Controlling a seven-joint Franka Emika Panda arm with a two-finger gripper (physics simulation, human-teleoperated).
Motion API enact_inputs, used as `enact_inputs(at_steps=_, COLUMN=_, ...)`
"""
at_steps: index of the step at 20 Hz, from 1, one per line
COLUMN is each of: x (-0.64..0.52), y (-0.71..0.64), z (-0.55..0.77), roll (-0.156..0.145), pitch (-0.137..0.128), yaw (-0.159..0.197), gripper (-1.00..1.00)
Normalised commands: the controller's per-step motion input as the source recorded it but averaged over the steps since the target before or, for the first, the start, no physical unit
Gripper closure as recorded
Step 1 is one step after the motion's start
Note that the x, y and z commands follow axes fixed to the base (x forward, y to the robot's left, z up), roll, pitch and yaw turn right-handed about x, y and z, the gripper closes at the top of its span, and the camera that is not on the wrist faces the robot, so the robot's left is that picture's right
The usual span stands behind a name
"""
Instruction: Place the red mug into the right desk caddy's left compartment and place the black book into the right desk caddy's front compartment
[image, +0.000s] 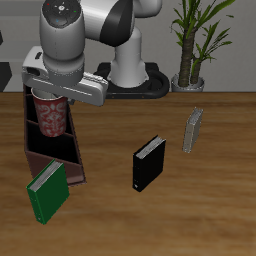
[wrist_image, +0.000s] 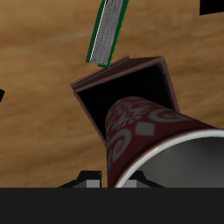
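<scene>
Above the right desk caddy (image: 45, 150), the pincer (image: 52, 93) is clenched on the rim of the red mug (image: 50, 115), holding it over the caddy's interior; its fingertips are hidden behind the mug. The black book (image: 148, 163) stands on the desk (image: 200, 200), well apart from the caddy, while a green book (image: 47, 191) stands at the caddy's near end.

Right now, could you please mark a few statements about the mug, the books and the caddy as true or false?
1. The tool holds the red mug over the caddy. True.
2. The black book is already in the caddy. False: it stands on the table, apart from the caddy.
3. The green book is by the caddy's near end. True.
4. The mug lies on its side on the table. False: it is held above the caddy.
5. The grey book lies flat. False: it stands upright.
</scene>
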Motion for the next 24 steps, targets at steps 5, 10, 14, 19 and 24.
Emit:
enact_inputs(at_steps=5, x=0.02, y=-0.08, z=0.00, roll=-0.001, pitch=0.007, yaw=-0.020, gripper=1.00)
enact_inputs(at_steps=10, x=0.01, y=0.01, z=0.00, roll=0.009, pitch=0.003, yaw=-0.004, gripper=1.00)
enact_inputs(at_steps=14, x=0.10, y=-0.03, z=-0.12, roll=0.007, pitch=0.028, yaw=-0.029, gripper=1.00)
enact_inputs(at_steps=19, x=0.06, y=-0.12, z=-0.08, roll=0.002, pitch=0.007, yaw=-0.044, gripper=1.00)
enact_inputs(at_steps=24, x=0.00, y=-0.03, z=-0.12, roll=0.007, pitch=0.002, yaw=-0.021, gripper=1.00)
